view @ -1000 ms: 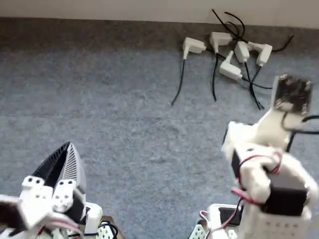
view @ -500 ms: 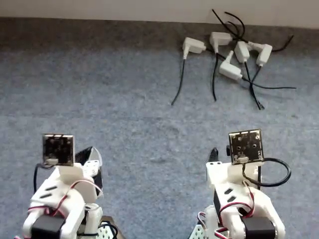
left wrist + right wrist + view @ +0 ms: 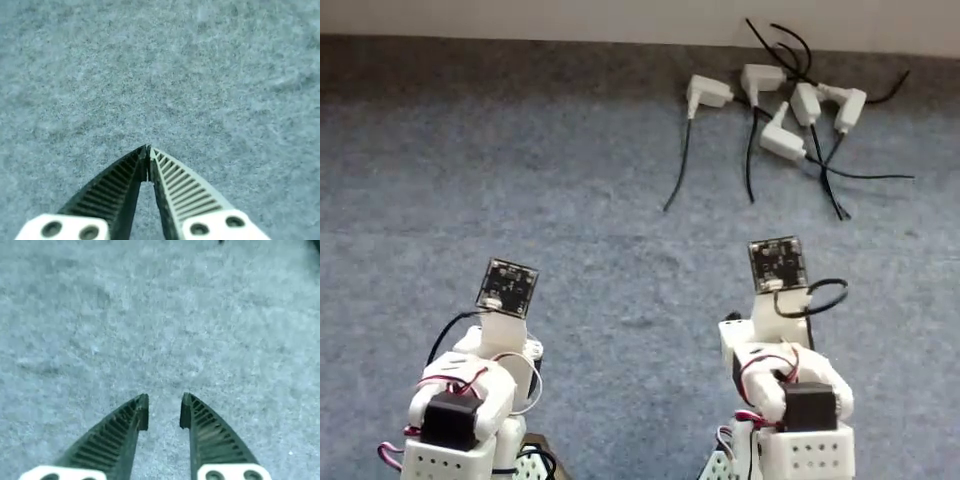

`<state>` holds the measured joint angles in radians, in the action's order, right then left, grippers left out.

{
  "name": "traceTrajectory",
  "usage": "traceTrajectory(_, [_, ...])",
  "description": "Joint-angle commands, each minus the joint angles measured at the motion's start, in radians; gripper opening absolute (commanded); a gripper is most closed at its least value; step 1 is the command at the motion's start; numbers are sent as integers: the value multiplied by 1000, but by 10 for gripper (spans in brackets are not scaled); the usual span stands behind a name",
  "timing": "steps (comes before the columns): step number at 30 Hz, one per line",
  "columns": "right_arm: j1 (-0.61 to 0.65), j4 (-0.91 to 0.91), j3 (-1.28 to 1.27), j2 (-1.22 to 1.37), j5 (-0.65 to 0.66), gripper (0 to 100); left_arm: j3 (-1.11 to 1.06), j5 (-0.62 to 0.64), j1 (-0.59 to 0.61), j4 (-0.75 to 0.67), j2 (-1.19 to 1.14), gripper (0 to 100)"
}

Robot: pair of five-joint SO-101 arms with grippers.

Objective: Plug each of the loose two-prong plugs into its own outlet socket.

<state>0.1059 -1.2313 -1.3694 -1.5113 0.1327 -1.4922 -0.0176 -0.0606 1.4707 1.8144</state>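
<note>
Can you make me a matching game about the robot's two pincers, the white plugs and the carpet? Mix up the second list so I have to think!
Things:
1. left pincer
2. right pincer
3. white plugs
4. carpet

What goes with each:
A. tips apart, with nothing between them
B. bunched together far from both arms, with black cords trailing off them
C. tips pressed together, holding nothing
D. grey and fuzzy, lying under everything

Right pairs: 1-C, 2-A, 3-B, 4-D.
</note>
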Motion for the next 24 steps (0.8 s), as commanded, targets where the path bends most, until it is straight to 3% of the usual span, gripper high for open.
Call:
traceTrajectory(1, [1,99,-145,-77,-106,111,-1,-11,-10,-25,2,24])
traceTrajectory(6, [-1,62,-292,-278,-192,112,-4,71,-10,-31,-1,24])
traceTrajectory(13, [1,8,-429,-305,133,115,-4,69,-10,-31,-1,24])
traceTrajectory(24, [47,-13,-433,-311,149,115,-4,69,-10,-31,-1,24])
